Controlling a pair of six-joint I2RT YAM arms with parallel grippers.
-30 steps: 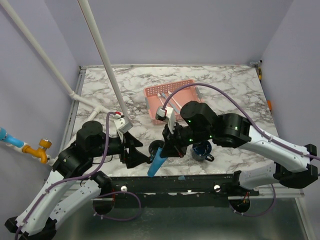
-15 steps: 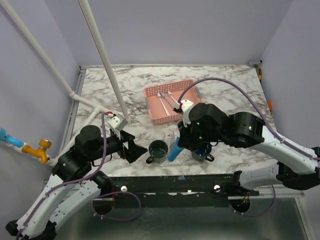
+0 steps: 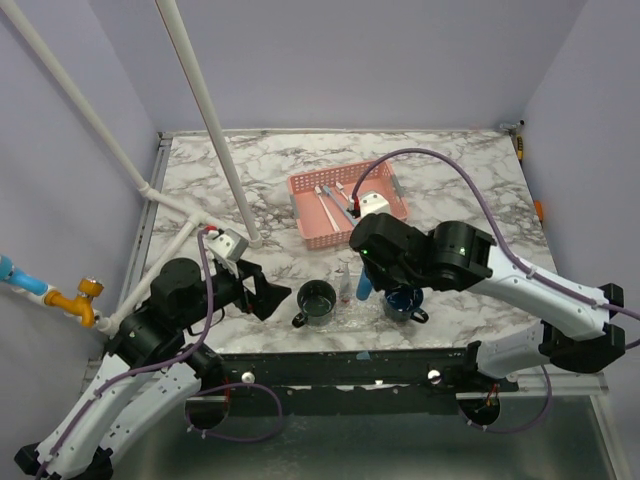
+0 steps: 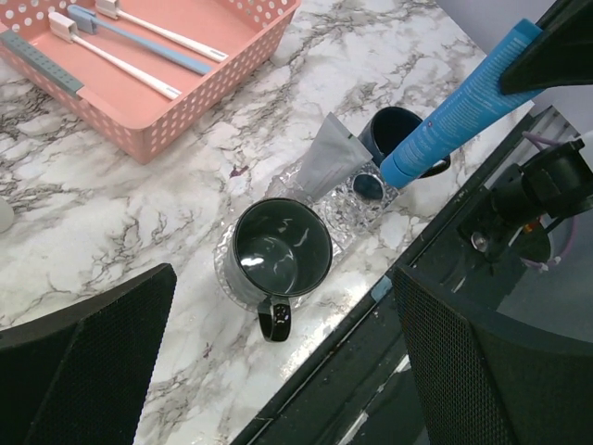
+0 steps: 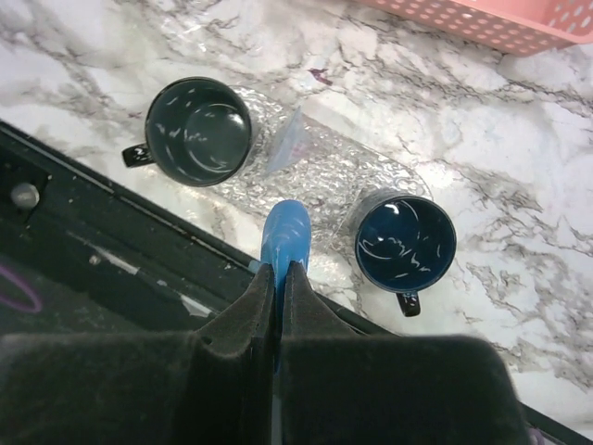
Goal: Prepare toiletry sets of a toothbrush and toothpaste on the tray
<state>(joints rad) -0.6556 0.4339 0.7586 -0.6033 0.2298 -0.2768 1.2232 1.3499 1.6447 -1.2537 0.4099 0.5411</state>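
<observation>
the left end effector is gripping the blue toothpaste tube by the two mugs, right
Not quite: the right end effector grips the blue toothpaste tube, as the right wrist view shows. The left end effector is open and empty. The tube is indeed by the two mugs, the black mug and the dark blue mug.

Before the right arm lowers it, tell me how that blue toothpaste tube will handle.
Likely soft: the blue toothpaste tube hangs cap-down from its flat tail between shut jaws, so it may swing. Narrower than the mouth of the dark blue mug, it would probably lean on the rim, not stand upright.
</observation>
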